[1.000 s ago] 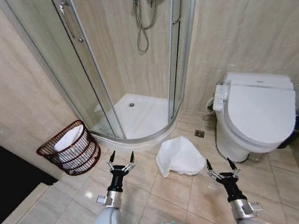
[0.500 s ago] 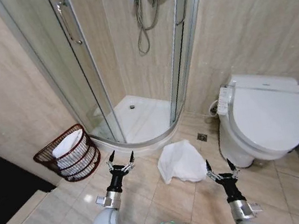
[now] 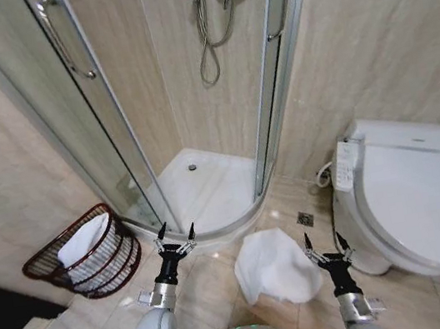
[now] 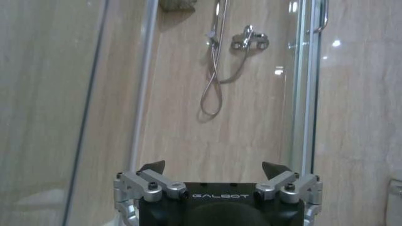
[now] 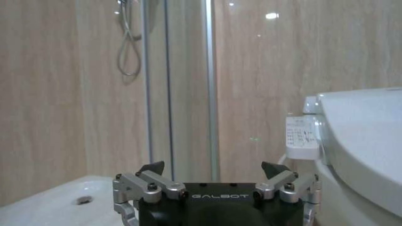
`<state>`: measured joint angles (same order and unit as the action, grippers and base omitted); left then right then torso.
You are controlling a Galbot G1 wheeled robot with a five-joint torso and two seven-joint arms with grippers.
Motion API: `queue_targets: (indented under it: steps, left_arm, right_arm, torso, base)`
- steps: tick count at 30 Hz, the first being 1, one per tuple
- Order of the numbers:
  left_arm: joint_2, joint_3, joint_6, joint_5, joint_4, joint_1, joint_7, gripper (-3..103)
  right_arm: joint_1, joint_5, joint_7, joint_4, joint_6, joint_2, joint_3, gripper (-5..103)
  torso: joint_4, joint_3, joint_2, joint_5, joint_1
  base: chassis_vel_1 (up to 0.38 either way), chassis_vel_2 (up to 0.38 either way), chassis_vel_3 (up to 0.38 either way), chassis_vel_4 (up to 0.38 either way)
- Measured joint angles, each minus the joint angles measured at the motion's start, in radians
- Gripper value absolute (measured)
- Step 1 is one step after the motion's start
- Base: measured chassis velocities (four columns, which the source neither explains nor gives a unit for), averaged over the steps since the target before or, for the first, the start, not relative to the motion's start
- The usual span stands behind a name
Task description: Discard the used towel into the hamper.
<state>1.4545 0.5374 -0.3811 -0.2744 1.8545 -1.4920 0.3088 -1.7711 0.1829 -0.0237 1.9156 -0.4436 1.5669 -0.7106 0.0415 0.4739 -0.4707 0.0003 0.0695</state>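
My left end effector (image 3: 175, 241) and right end effector (image 3: 324, 249) both hang released above the floor. The towel (image 3: 274, 267) lies between them; the hamper (image 3: 83, 253) sits far left, so I risk dropping trailing cloth short.

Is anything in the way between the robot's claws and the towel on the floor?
Nothing visible. The towel lies crumpled on bare tiles between the left gripper and the right gripper, both with jaws open. The floor to the hamper looks clear too.

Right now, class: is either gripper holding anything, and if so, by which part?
Nothing is held. The left gripper and right gripper are both open and empty, raised above the floor; the towel lies loose on the tiles between them.
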Motion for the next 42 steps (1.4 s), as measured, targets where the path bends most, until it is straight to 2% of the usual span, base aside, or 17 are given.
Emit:
queue_targets:
  steps: [2, 15, 26, 36, 42]
  left_arm:
    - [0.0, 0.0, -0.002, 0.0, 0.0, -0.001, -0.001, 100]
    - [0.011, -0.004, -0.009, 0.008, 0.0, -0.009, 0.003, 100]
    - [0.014, -0.002, 0.008, 0.016, 0.011, 0.003, 0.003, 100]
    - [0.025, -0.004, 0.014, 0.027, 0.008, 0.0, -0.001, 100]
    - [0.027, 0.0, 0.019, 0.022, 0.02, 0.002, -0.018, 100]
  right_arm:
    - [0.0, 0.002, 0.002, -0.006, 0.001, -0.002, -0.001, 100]
    - [0.009, 0.023, -0.001, -0.03, 0.012, -0.013, 0.0, 100]
    - [0.014, 0.101, 0.008, -0.028, 0.084, -0.029, 0.015, 100]
    - [0.026, 0.1, 0.003, -0.057, 0.106, -0.039, 0.009, 100]
    - [0.034, 0.077, 0.041, -0.079, 0.155, -0.05, 0.001, 100]
  torso:
    - [-0.0007, -0.002, 0.004, -0.0005, -0.002]
    - [-0.0001, -0.028, 0.051, -0.0003, -0.024]
    - [-0.0003, -0.06, 0.106, -0.0003, -0.047]
    - [-0.0003, -0.081, 0.143, -0.0003, -0.062]
    - [-0.0002, -0.098, 0.169, -0.0003, -0.069]
  base:
    - [-0.087, 0.079, 0.054, -0.024]
    - [0.012, -0.005, -0.009, 0.008]
    - [0.0, 0.0, 0.0, 0.0]
    - [0.0, 0.0, 0.0, 0.0]
    - [0.0, 0.0, 0.0, 0.0]
